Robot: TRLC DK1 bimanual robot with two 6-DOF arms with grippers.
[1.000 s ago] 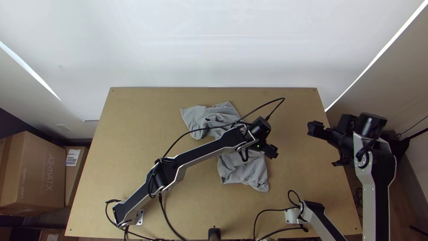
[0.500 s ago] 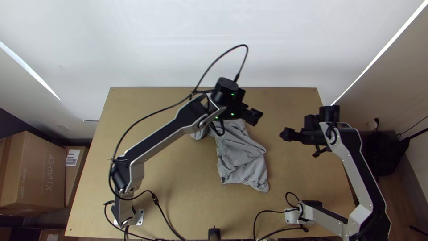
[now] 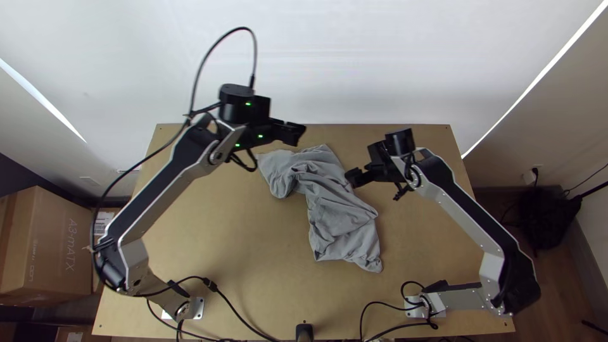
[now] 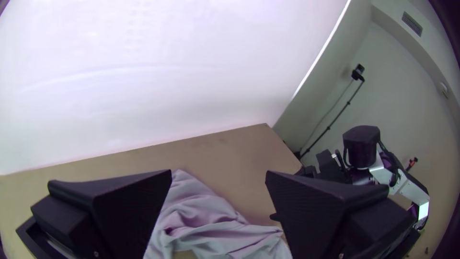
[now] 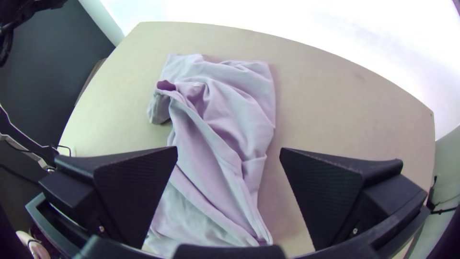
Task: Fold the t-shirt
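In the top view a grey t-shirt (image 3: 335, 212) lies bunched and wrinkled across the middle of the table, running from upper left to lower right. My left gripper (image 3: 294, 133) is raised above the table's far part, beyond the shirt's upper end. My right gripper (image 3: 354, 178) hangs over the shirt's right edge. In the left wrist view my left gripper (image 4: 219, 187) stands open, the shirt (image 4: 201, 211) lying beyond its fingers. My right gripper (image 5: 229, 163) is open too in the right wrist view, and creased layers of the shirt (image 5: 215, 120) show between and beyond its fingers.
Bare wood of the table (image 3: 221, 234) extends left of the shirt and also on its right. Black cables (image 3: 244, 320) loop over the near edge by both arm bases. Cardboard boxes (image 3: 47, 240) stand left of the table.
The left arm has swung from over the shirt up and to the left, uncovering the cloth. The right arm has come in from the table's right side to the shirt's edge. The shirt lies unchanged.
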